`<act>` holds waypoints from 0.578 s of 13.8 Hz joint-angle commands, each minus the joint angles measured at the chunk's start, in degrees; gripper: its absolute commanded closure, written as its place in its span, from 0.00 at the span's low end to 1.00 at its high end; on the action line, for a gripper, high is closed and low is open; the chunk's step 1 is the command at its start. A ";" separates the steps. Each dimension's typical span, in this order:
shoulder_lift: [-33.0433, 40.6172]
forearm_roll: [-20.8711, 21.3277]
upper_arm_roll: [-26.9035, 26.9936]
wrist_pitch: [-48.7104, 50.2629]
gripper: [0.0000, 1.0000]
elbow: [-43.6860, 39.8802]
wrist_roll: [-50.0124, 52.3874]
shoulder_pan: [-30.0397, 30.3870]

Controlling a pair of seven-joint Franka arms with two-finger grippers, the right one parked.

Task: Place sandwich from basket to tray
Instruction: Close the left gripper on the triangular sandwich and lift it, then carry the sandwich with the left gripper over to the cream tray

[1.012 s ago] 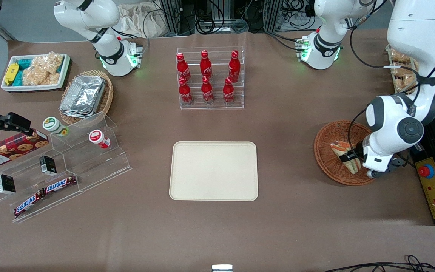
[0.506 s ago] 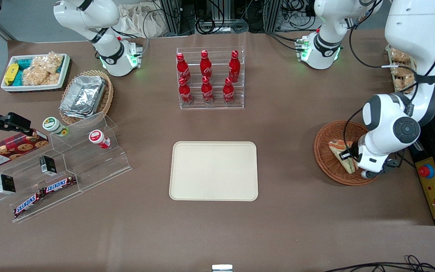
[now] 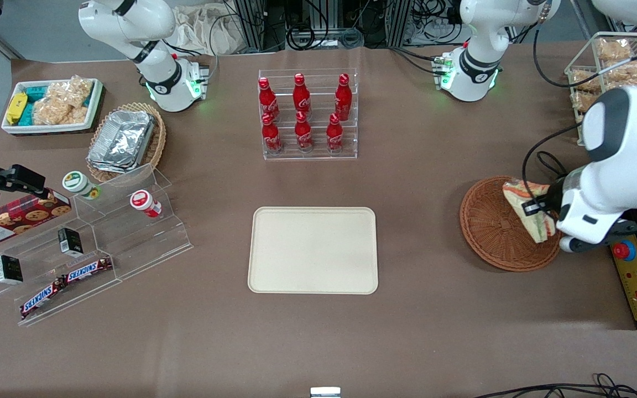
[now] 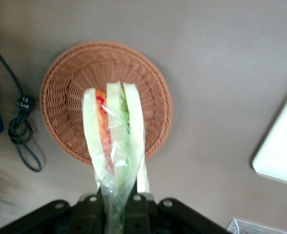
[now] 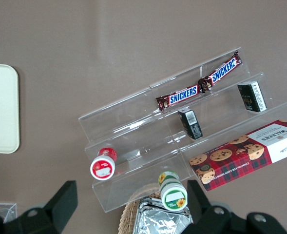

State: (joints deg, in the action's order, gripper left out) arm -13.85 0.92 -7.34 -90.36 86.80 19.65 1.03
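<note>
The gripper (image 3: 542,213) holds the sandwich (image 3: 527,213) above the basket (image 3: 495,232). Bare table lies between basket and tray (image 3: 313,250); the bottle rack (image 3: 307,113) stands farther from the camera.

White rounded arm links with grey joint caps, a black cable, and a black end effector (image 4: 115,207).

What We Count on the Table

We count six red bottles (image 3: 303,132), two Snickers bars (image 3: 89,269), two small dark boxes (image 3: 69,241), two lidded tubs (image 3: 78,183) and one cookie box (image 3: 17,218). We find one tray (image 3: 313,250), one round basket (image 3: 490,232), one oval basket (image 3: 155,143) and one sandwich (image 3: 528,213), clamped in the one gripper (image 3: 539,207) above the round basket.
</note>
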 commanded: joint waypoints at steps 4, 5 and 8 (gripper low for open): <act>-3.45 -2.41 -1.71 2.23 1.00 -7.52 -4.97 -2.51; -3.98 -2.41 -2.32 0.29 1.00 -7.00 -4.71 -4.18; -8.89 -1.97 -2.42 -5.07 1.00 -6.73 -4.36 -11.47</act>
State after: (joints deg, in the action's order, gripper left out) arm -19.24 -0.99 -10.24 -92.97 81.34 15.07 -6.25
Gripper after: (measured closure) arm 0.846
